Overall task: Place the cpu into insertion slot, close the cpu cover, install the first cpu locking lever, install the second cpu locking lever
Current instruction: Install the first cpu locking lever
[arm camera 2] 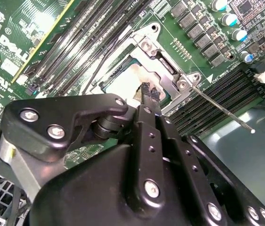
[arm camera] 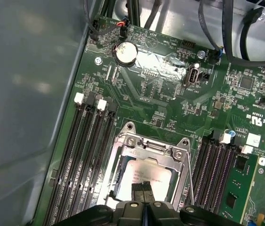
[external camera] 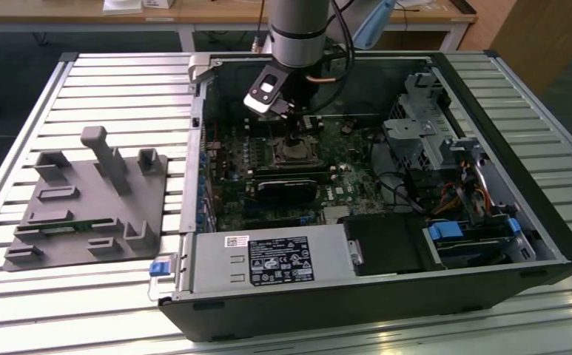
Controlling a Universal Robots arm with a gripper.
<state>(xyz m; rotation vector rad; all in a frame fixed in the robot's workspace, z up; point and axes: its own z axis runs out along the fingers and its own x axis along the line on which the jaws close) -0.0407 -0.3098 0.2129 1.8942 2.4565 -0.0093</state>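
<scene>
The open computer case (external camera: 522, 222) lies on the table with my arm reaching down into it. The gripper (external camera: 291, 134) hangs right over the insertion slot (external camera: 294, 152) in the middle of the green motherboard. In both wrist views the cpu (arm camera 2: 123, 77) (arm camera: 147, 172) sits in the slot, its dull grey top showing. The silvery cpu cover (arm camera: 153, 149) (arm camera 2: 167, 66) appears to lie flat around it. The gripper (arm camera 2: 150, 92) (arm camera: 143, 187) is shut, its black tips together at the cpu's top with nothing between them. A thin locking lever (arm camera 2: 221, 109) sticks out over the memory slots, unlatched.
Black memory slots (arm camera: 87, 160) flank the socket on both sides. A long black card (external camera: 288, 185) lies just in front of it. A power supply (external camera: 266, 260) and drive cage (external camera: 424, 129) fill the case's other corners. A grey fixture block (external camera: 83, 200) stands at the exterior view's left.
</scene>
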